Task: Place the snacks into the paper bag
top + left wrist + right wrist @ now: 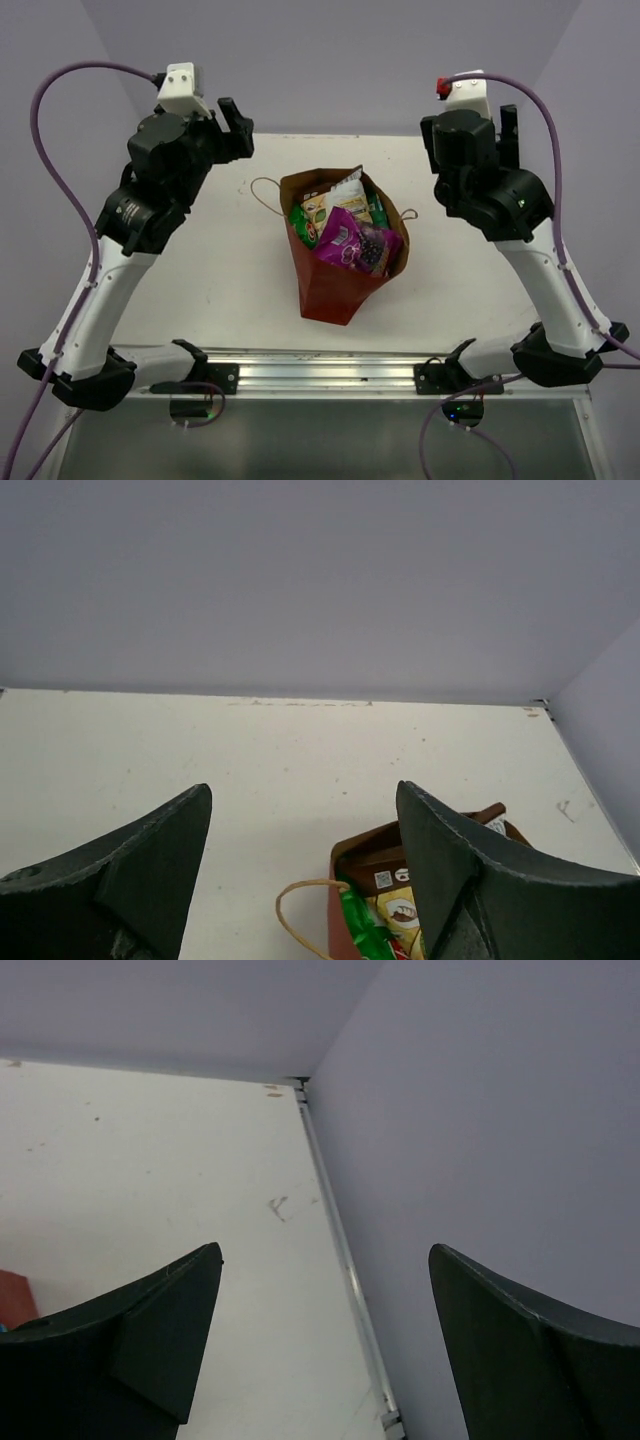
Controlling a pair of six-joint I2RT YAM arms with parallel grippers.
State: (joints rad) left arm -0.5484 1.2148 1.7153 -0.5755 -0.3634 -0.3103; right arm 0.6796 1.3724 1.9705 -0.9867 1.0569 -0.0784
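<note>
Smack in the middle of the table (220,270), the paper bag (335,285) stands with the snacks (345,225) packed in its mouth (looks done to me), between the left gripper (232,122) and right gripper (508,130), both spread open and empty, the left one nearer.

White table (230,275), lilac walls (330,60)

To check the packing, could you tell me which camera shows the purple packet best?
Top external: the purple packet lies unobstructed in the open paper bag. The left wrist view shows other snacks, not it; the right wrist view misses it too.
</note>
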